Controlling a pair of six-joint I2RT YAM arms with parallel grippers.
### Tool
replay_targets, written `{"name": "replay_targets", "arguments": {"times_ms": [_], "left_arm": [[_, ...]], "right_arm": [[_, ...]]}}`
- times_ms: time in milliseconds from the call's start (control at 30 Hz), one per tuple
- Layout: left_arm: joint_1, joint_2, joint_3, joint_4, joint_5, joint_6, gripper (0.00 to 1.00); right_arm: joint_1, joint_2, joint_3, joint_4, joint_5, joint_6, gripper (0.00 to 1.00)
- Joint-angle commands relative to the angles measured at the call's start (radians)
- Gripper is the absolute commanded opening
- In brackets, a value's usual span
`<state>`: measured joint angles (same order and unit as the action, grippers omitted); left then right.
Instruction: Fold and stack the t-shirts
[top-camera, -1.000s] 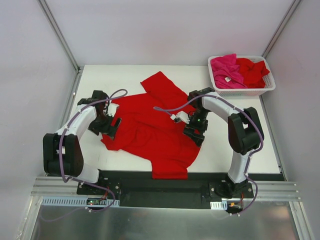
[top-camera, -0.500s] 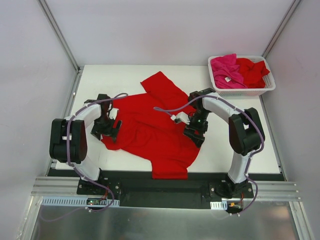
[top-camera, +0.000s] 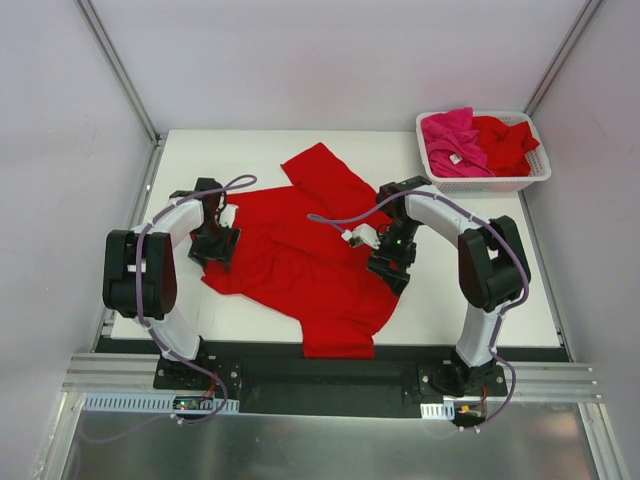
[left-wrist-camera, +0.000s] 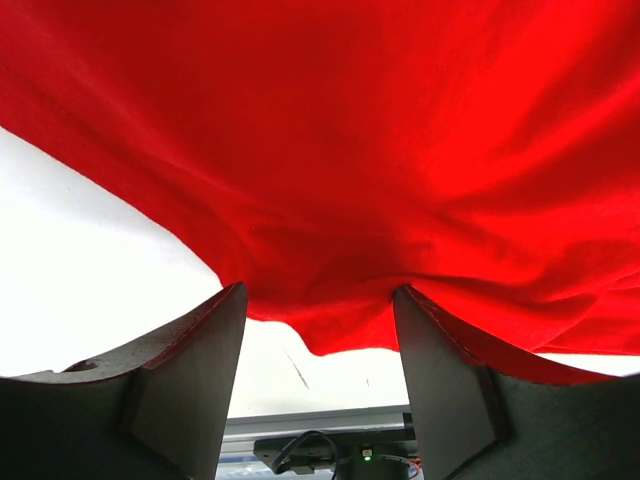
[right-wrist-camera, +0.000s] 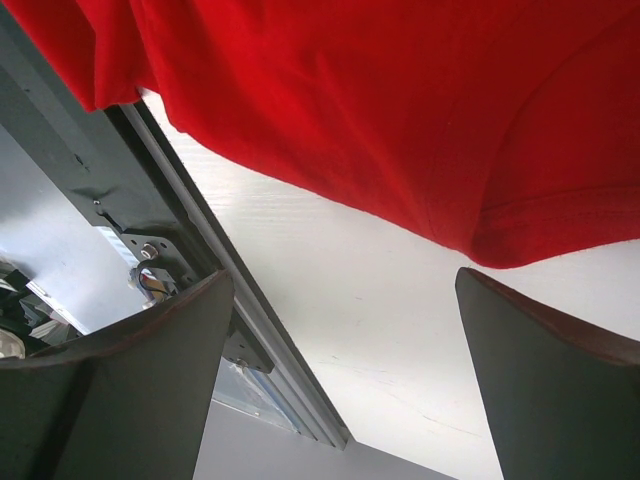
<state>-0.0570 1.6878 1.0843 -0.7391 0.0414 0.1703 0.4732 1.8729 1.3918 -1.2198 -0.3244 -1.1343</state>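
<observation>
Straddling a bunched edge of the red t-shirt (top-camera: 300, 262), your left gripper (left-wrist-camera: 318, 296) stands half spread, not yet pinching. Your right gripper (top-camera: 388, 262) gapes wide and empty at the opposite hem. The shirt lies spread mid-frame. You seem to be at the pre-fold grasp, so next pinch both edges.

no legible text, neck label (top-camera: 455, 158) on pink t-shirt (top-camera: 447, 135) — too small

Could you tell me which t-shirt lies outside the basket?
The big red t-shirt spread on the table; the pink t-shirt and a second red t-shirt sit bunched in the white basket.
</observation>
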Motion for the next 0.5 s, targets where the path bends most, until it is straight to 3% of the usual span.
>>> {"name": "replay_targets", "arguments": {"times_ms": [0, 100, 233, 333, 467], "left_arm": [[0.011, -0.005, -0.026, -0.009, -0.008, -0.005, 0.6], [0.011, -0.03, -0.05, -0.009, -0.008, -0.005, 0.55], [0.011, -0.037, -0.067, -0.008, -0.008, 0.0, 0.21], [0.011, -0.051, -0.061, -0.011, -0.024, 0.012, 0.02], [0.011, -0.092, -0.021, -0.039, -0.066, 0.04, 0.0]], "right_arm": [[0.004, -0.046, -0.004, -0.047, -0.031, -0.022, 0.96], [0.005, -0.041, -0.002, -0.049, -0.034, -0.021, 0.96], [0.005, -0.031, 0.007, -0.05, -0.042, -0.018, 0.96], [0.008, -0.027, 0.007, -0.05, -0.045, -0.016, 0.96], [0.008, -0.027, -0.003, -0.044, -0.039, -0.013, 0.96]]}}
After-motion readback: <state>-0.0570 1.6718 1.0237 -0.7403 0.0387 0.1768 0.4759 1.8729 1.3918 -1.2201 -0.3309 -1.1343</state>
